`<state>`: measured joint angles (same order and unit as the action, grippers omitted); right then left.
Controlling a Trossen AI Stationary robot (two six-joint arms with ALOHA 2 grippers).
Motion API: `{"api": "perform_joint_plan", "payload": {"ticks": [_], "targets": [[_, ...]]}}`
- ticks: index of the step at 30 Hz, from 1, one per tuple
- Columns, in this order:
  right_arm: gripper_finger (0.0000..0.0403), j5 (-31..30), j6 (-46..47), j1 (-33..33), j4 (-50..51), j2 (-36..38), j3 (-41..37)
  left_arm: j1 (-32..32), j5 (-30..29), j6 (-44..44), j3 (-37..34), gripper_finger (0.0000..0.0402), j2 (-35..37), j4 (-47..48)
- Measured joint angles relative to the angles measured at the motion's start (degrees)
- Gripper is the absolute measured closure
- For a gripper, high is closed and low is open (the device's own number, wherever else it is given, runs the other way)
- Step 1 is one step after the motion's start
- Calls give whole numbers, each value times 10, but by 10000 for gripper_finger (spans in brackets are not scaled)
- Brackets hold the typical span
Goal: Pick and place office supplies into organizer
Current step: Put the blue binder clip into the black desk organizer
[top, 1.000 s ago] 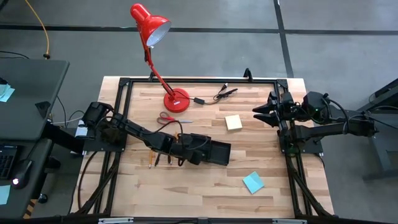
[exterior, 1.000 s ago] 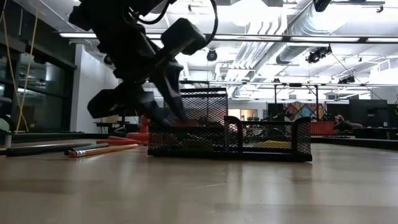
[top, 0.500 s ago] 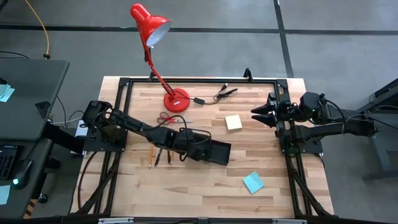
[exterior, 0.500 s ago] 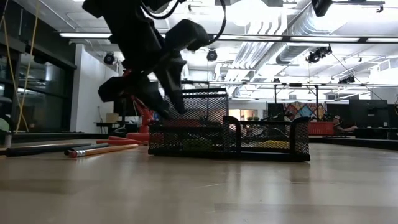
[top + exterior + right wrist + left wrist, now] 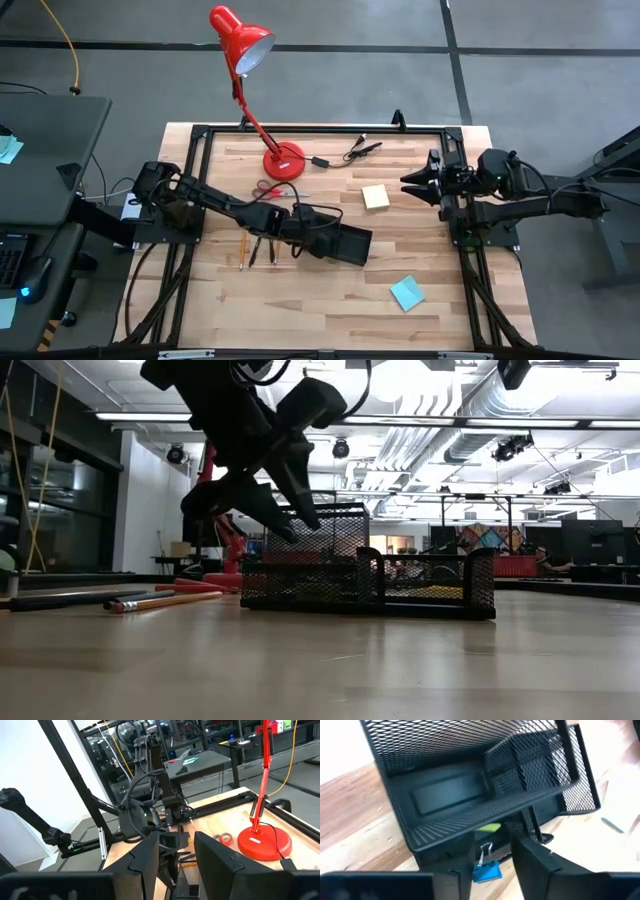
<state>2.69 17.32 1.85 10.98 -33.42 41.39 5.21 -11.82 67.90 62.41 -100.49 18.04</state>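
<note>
The left gripper's (image 5: 262, 500) fingers stand parted and hold nothing, hanging just above the organizer's (image 5: 345, 243) near end, at centre frame in the high view. A blue binder clip (image 5: 486, 870) lies in the tray below them. Pencils and pens (image 5: 256, 251) lie left of the tray, scissors (image 5: 270, 188) above them, a yellow pad (image 5: 376, 196) upper right, a teal pad (image 5: 407, 293) lower right. The right gripper (image 5: 410, 179), fingers apart, waits at the right edge. Lifting straight up should avoid snagging the mesh.
</note>
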Motion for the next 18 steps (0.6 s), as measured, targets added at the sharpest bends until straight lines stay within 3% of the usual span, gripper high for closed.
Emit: {"api": "perform_joint_plan", "payload": {"ticks": [5,7,9,15,17,18], "targets": [[281,8,4,0,1,0,0,0,7,22,0,212,-4,0],[281,9,5,0,3,0,0,-4,39,32,0,187,-4,-24],[281,10,6,0,5,0,0,-2,44,-21,3,165,-4,-11],[281,14,6,0,7,0,0,-13,151,8,3,121,-15,-15],[281,14,7,0,9,0,0,-7,110,-47,11,113,-14,-8],[281,14,7,0,9,0,0,-9,121,-23,11,109,-12,12]]}}
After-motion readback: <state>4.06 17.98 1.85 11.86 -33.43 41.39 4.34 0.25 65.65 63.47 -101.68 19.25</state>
